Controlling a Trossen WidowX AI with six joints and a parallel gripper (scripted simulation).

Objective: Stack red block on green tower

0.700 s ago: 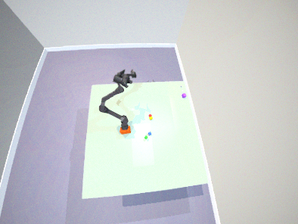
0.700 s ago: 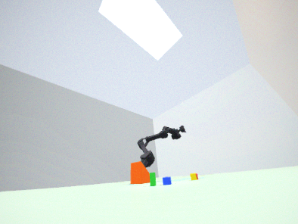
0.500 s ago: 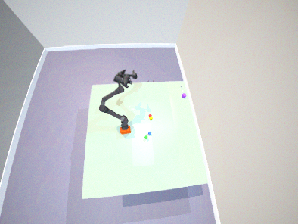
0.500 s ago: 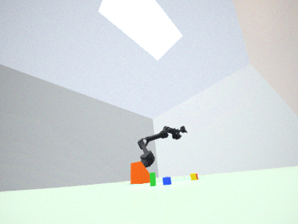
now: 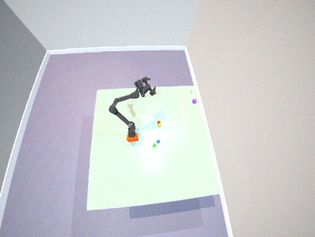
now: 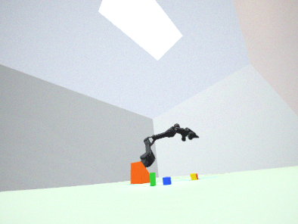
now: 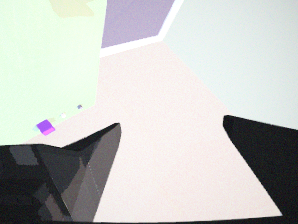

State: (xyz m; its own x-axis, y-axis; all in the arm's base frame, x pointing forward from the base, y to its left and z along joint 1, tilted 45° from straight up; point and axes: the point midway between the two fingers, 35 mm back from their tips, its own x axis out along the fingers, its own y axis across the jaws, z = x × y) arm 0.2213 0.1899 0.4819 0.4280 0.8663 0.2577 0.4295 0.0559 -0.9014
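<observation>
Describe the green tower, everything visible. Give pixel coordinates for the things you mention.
The green tower point(image 5: 154, 145) point(image 6: 153, 179) is a plain, bright green, narrow upright block shape, taller than wide, with a matte look; no seams can be made out. It stands upright on the pale green table top point(image 5: 120, 180) point(image 6: 151, 206), close to the blue block point(image 5: 158, 141) point(image 6: 166, 181) with a gap between them. Nothing rests on it, and the pincer point(image 5: 150, 86) point(image 6: 190, 138) is well away.
</observation>
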